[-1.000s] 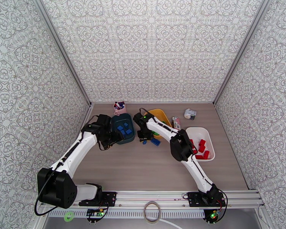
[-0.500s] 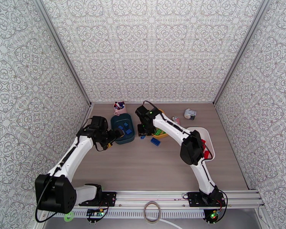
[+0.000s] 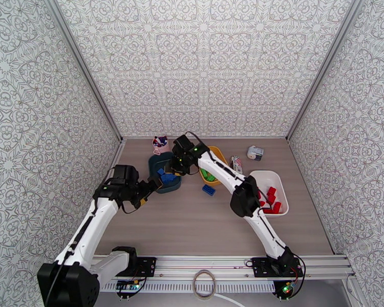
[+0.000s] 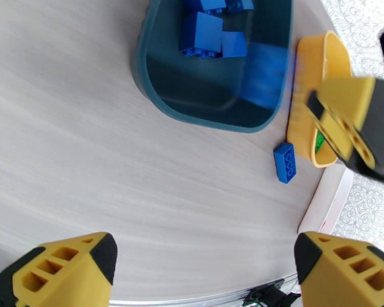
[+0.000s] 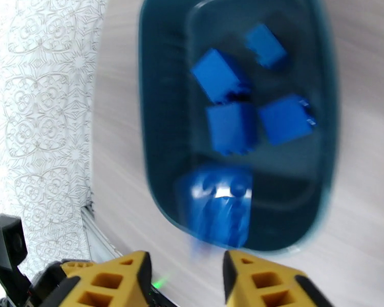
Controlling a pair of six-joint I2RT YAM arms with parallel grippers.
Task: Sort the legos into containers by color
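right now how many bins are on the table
3. The dark teal bin is at the left. The yellow bin is in the middle, partly covered by the right arm. The white bin is at the right.

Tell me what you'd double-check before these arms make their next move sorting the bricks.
1. Left jaws free: ok, wide open and empty.
2. Right jaws let go: ok, parted, with a blurred blue brick just beyond their tips.
3. That brick over the teal bin: ok.
4. Brick settled: cannot tell, too blurred.
5. All bricks sorted: not ok, a loose blue brick lies on the table beside the yellow bin.
6. Colours unmixed: ok, red bricks in the white bin.
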